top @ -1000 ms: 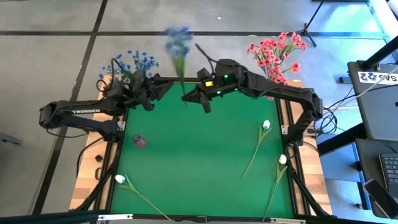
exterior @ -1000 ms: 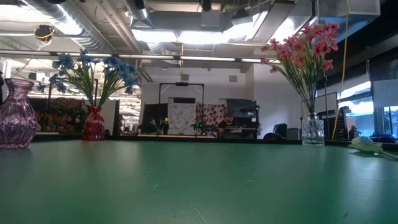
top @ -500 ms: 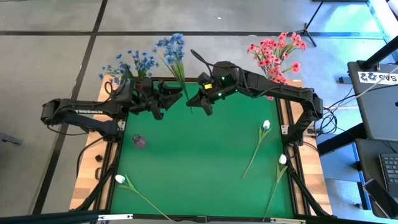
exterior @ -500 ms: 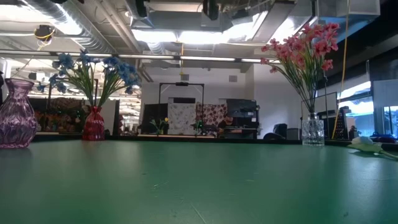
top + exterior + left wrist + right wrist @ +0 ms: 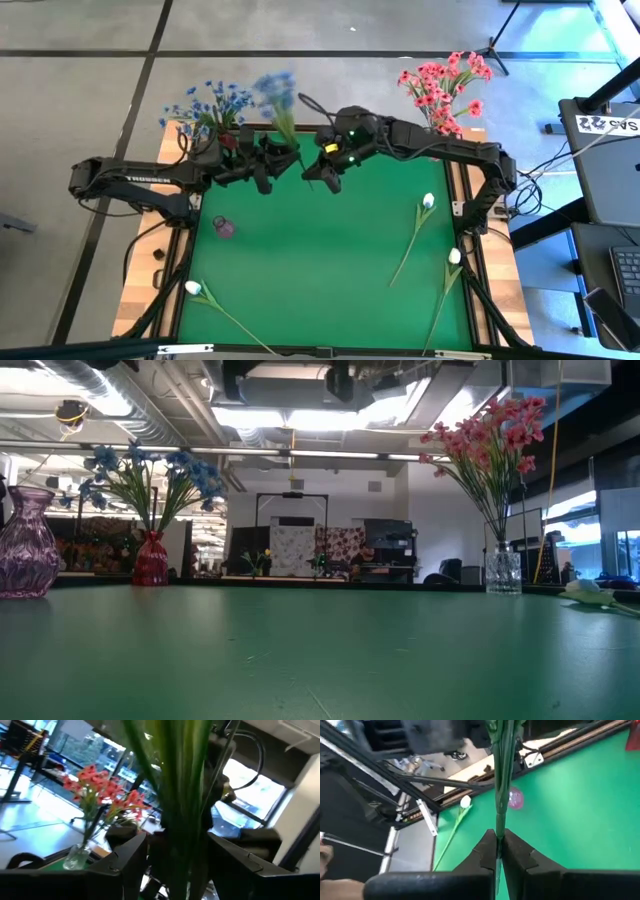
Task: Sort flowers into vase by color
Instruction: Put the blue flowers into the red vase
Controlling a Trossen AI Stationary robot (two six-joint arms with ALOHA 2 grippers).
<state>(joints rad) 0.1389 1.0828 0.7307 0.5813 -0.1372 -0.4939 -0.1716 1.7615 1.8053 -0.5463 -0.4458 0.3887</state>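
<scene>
My right gripper [image 5: 318,176] is shut on a blue-bloomed sprig [image 5: 278,92], held up over the table's far middle. My left gripper [image 5: 284,165] is open just left of it. In the left wrist view its fingers [image 5: 127,865] stand either side of the sprig's green stem and leaves [image 5: 182,805], and I see no touch. Other blue flowers [image 5: 208,104] stand in a red vase [image 5: 150,560] at the far left corner. Pink flowers [image 5: 445,85] stand in a glass vase [image 5: 503,572] at the far right. Three white buds [image 5: 428,200] [image 5: 454,256] [image 5: 192,288] lie on the green mat. My right gripper pinches the blue sprig's thin green stem [image 5: 498,832] between its two fingers, low on the stem. The sprig is lifted clear of the table. It rises from the fingers, tilted toward the far left, with its blooms uppermost.
An empty purple glass vase [image 5: 223,226] stands on the mat's left side, also seen in the low view [image 5: 28,545]. The mat's middle [image 5: 320,260] is bare. A wooden frame [image 5: 140,290] edges the table, and a laptop stand [image 5: 600,150] stands off to the right.
My left gripper has moved toward the table's right, up to the held sprig, so its open fingers now flank the stem. My right gripper has shifted slightly toward the near edge, and the sprig's blooms have come a little nearer with it.
</scene>
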